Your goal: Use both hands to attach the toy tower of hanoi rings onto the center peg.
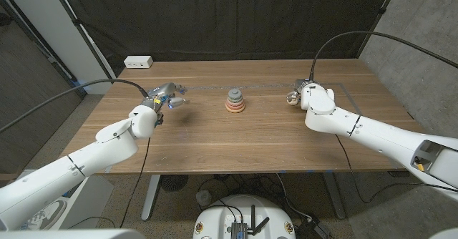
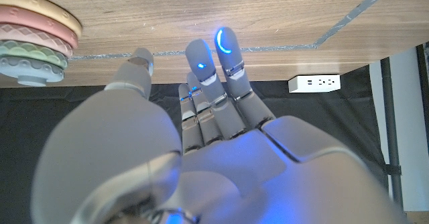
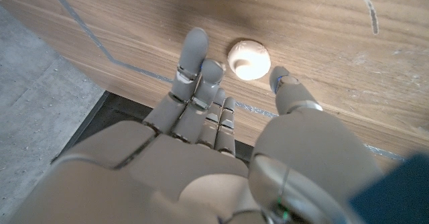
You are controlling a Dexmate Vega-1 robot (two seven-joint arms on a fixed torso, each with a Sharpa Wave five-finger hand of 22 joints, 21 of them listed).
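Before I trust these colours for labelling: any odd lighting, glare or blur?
Left wrist view: blue glow from lit fingertips tints the left hand, blurred up close. Right wrist view: pale ring glares bright. Head view: even light, ring stack small.

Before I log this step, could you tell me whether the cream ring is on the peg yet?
Not yet. The cream ring lies on the table by the right hand, apart from the ring stack.
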